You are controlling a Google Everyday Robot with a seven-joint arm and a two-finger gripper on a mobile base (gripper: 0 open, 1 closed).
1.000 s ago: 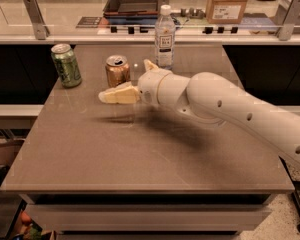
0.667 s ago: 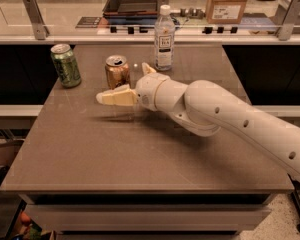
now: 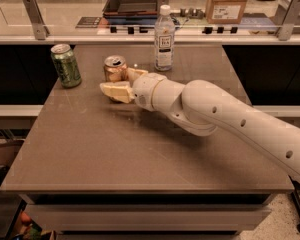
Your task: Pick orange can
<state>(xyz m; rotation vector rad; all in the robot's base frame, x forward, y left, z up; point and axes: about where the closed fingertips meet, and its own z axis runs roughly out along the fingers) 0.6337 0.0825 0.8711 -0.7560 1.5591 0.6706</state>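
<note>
The orange can [image 3: 113, 68] stands upright on the brown table [image 3: 140, 149], back left of centre, its silver top showing. My gripper [image 3: 123, 82] reaches in from the right on the white arm [image 3: 215, 114] and sits at the can's lower right side. Its pale fingers are spread: one finger [image 3: 115, 90] lies in front of the can's base and the other [image 3: 136, 73] behind it to the right. The can's lower part is between them and partly hidden. The jaws are open and the can rests on the table.
A green can [image 3: 66, 65] stands to the left near the table's left edge. A clear plastic bottle [image 3: 164, 39] with a white cap stands behind, right of the orange can. A counter with a dark tray [image 3: 132, 4] and a cardboard box [image 3: 228, 3] runs along the back.
The arm has moved forward and left toward the orange can. The fingers, which were spread wider around the can, now flank its lower part.
</note>
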